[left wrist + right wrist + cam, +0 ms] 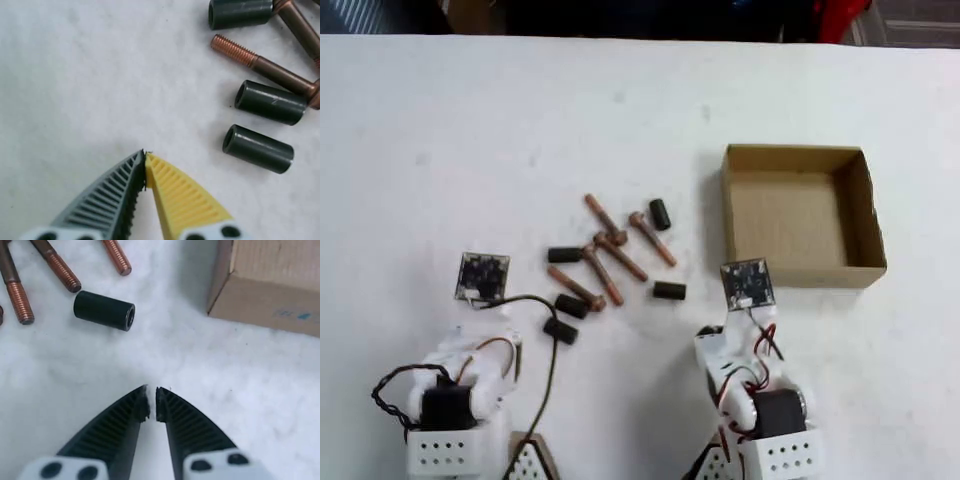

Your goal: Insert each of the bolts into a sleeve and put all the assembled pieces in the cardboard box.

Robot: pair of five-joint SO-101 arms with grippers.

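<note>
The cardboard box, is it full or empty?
Empty. In the high view the floor of the cardboard box is bare, and the bolts and sleeves lie on the table beside it.

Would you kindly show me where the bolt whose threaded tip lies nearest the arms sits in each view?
High view: bolt, lower middle of the pile.
Left wrist view: bolt, its head beside a sleeve.
Right wrist view: bolt, farthest from the cardboard box.
Shared landmark: that sleeve, high and left wrist views.

Before you a white table [620,100], faintly scuffed and evenly lit, beyond its far edge a dark strip of room, a red object [840,18] at far right.
</note>
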